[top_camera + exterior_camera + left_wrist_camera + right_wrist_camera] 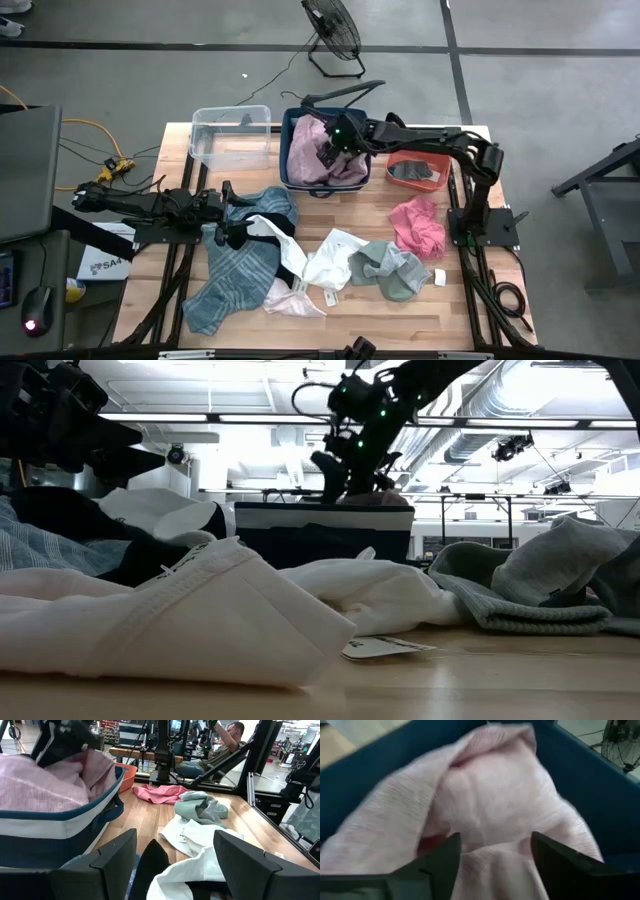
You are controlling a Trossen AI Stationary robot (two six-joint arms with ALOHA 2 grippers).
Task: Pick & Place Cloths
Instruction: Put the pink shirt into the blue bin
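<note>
My right gripper (328, 152) hangs open over the dark blue bin (286, 150), its fingers either side of the mauve-pink cloth (485, 795) that lies bunched inside. My left gripper (232, 228) is open and low over the pile at the table's left, above a white cloth with black trim (200, 875). The teal-blue plaid cloth (235, 275) is spread under that pile. Further right on the table lie another white cloth (335, 260), the grey-green cloths (390, 265) and a brighter pink cloth (418, 225).
A clear plastic box (232, 135) stands left of the bin, and an orange basket (418, 170) with a grey cloth stands right of it. A small white tag (439, 278) lies near the right edge. A person (235, 735) sits beyond the table's right side.
</note>
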